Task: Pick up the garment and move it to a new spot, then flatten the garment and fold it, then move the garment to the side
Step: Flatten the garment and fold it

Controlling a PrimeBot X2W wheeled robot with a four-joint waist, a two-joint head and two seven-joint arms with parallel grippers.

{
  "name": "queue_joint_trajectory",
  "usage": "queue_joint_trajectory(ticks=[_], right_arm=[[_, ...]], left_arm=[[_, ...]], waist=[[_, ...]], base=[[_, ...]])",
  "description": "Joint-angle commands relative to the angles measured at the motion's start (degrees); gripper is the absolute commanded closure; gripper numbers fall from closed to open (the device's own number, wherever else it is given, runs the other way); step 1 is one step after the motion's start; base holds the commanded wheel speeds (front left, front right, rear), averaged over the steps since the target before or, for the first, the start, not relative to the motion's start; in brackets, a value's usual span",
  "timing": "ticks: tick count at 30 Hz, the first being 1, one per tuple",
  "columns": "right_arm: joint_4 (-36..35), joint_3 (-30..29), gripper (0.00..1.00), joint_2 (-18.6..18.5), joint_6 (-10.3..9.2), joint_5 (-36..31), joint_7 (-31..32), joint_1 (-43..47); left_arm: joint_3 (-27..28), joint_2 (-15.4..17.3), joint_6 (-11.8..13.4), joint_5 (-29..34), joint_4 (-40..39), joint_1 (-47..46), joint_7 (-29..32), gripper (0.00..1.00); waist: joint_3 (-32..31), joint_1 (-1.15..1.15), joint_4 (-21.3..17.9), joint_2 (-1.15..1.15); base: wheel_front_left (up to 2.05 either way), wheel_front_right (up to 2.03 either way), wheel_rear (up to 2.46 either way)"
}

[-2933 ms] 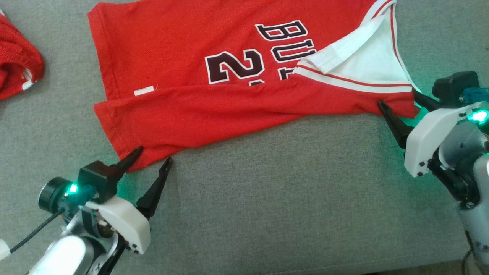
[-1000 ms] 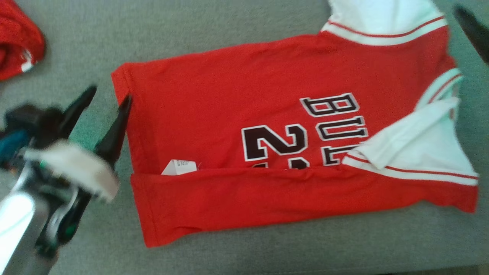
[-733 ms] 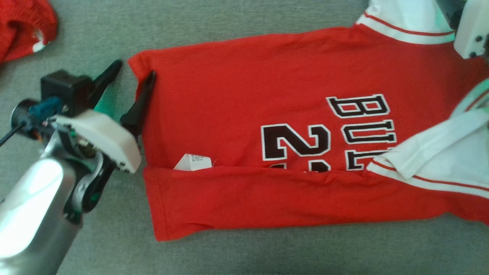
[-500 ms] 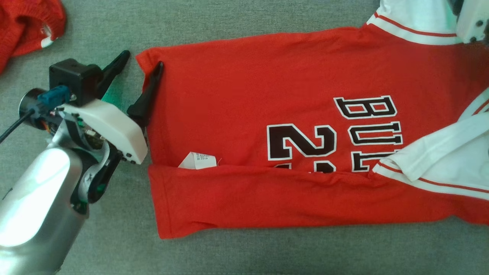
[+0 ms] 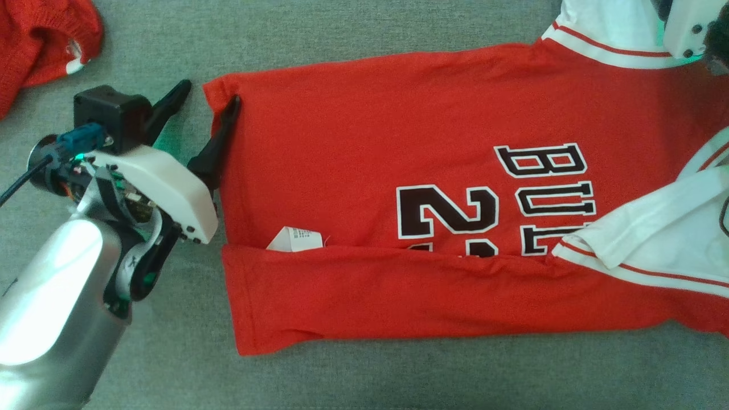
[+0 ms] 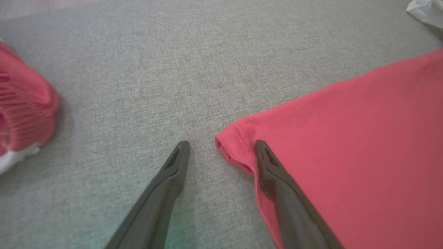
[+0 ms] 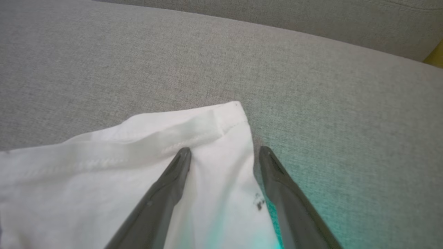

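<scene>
The garment (image 5: 398,142) is a red jersey with black lettering and white sleeves, lying flat on the grey cushion with its near edge folded up over itself. My left gripper (image 5: 209,94) stands open at its far left hem corner (image 6: 230,145): one finger rests on the red cloth, the other on the cushion. In the right wrist view my right gripper (image 7: 223,152) is open over the corner of the white sleeve (image 7: 207,128), the cloth lying between its fingers. Its white housing (image 5: 686,25) shows at the head view's top right.
A second red knit garment (image 5: 40,40) lies bunched at the far left, also seen as a red heap (image 6: 24,107) in the left wrist view. A white label (image 5: 296,239) sticks out at the fold. Grey cushion (image 5: 370,376) surrounds the jersey.
The jersey has shifted on the cushion, so it sits lower and more to the right. My left gripper came up from the near hem corner to the far one; in the last half second it barely moved.
</scene>
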Motion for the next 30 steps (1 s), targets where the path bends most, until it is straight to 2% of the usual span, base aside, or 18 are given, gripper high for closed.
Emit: queue_joint_trajectory(ticks=[1,6,7,8,9,10,11,14,21,30], right_arm=[[-0.5,1.2,0.00,0.8,0.40,0.5,0.3,1.0],[1.1,1.4,0.00,1.4,0.40,1.3,0.5,1.0],[1.5,1.2,0.00,1.7,0.40,1.6,0.4,1.1],[1.8,1.0,0.57,2.1,0.40,1.8,0.1,1.2],[2.2,0.9,1.00,2.4,0.40,2.1,0.1,1.4],[2.4,1.0,1.00,2.7,0.40,2.6,0.1,1.6],[2.4,0.6,1.00,2.9,0.40,3.2,-0.5,1.7],[2.9,-1.3,1.00,3.9,0.40,4.8,-2.9,1.8],[1.5,-5.0,1.00,4.6,0.40,7.5,-9.2,2.4],[-9.9,-6.6,1.00,1.0,0.40,12.7,-11.0,12.4]], left_arm=[[1.0,2.0,-0.2,-0.3,-0.4,0.0,1.1,0.00],[-0.3,1.1,-1.0,-1.2,-0.5,-0.2,2.1,0.00],[-0.3,0.9,-1.0,-1.3,-0.5,-0.3,2.0,0.31],[-0.4,0.8,-1.3,-1.4,-0.4,-0.4,1.9,0.60],[-0.5,0.7,-1.5,-1.4,-0.4,-0.4,1.4,0.83],[-0.8,0.5,-2.2,-1.7,-0.3,-0.3,1.1,1.00],[-1.0,0.4,-3.2,-2.3,-0.3,-0.1,0.8,1.00],[-0.7,0.1,-3.9,-3.1,0.5,0.5,-0.5,1.00],[1.5,0.0,-4.1,-3.2,0.6,1.7,-6.7,1.00],[3.8,0.9,-4.3,-4.0,-3.6,7.8,-14.1,1.00]], waist=[[0.0,0.00,-0.1,0.00],[0.0,0.00,-0.5,0.00],[0.0,0.00,-0.6,0.00],[-0.1,0.00,-0.7,0.00],[-0.2,0.00,-0.8,0.00],[-0.3,0.00,-0.9,0.00],[-0.4,0.00,-1.1,0.00],[-1.0,0.00,-1.5,0.00],[-3.3,0.00,-2.6,0.00],[-8.2,0.00,-4.5,0.00]], base=[[0.00,0.00,0.00],[0.00,0.00,0.00],[0.00,0.00,0.00],[0.00,0.00,0.00],[0.00,0.00,0.00],[0.00,0.00,0.00],[0.00,0.00,0.00],[0.00,0.00,0.00],[0.00,0.00,0.00],[0.00,0.00,0.00]])
